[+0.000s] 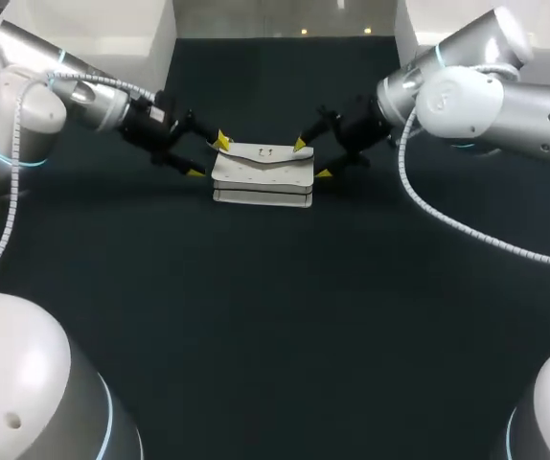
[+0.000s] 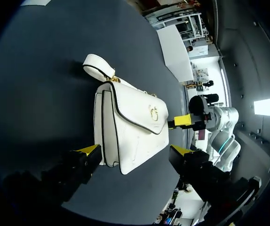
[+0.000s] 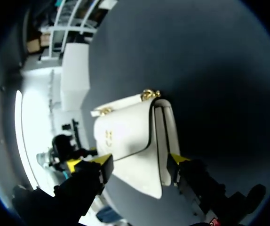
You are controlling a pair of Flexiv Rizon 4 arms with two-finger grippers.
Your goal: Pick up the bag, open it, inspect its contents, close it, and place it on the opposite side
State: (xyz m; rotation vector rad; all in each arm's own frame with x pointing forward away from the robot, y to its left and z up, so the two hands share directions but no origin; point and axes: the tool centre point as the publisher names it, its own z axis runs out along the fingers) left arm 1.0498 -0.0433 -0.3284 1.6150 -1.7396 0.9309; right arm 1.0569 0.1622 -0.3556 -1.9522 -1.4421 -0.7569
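Head view: the white bag (image 1: 263,174) lies flat between the left gripper (image 1: 208,157) and the right gripper (image 1: 311,159), whose spread fingers each straddle one end.

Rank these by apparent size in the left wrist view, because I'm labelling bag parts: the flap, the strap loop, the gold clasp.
Largest to smallest:
1. flap
2. strap loop, though it lies farther from the camera
3. gold clasp, clearly the smallest
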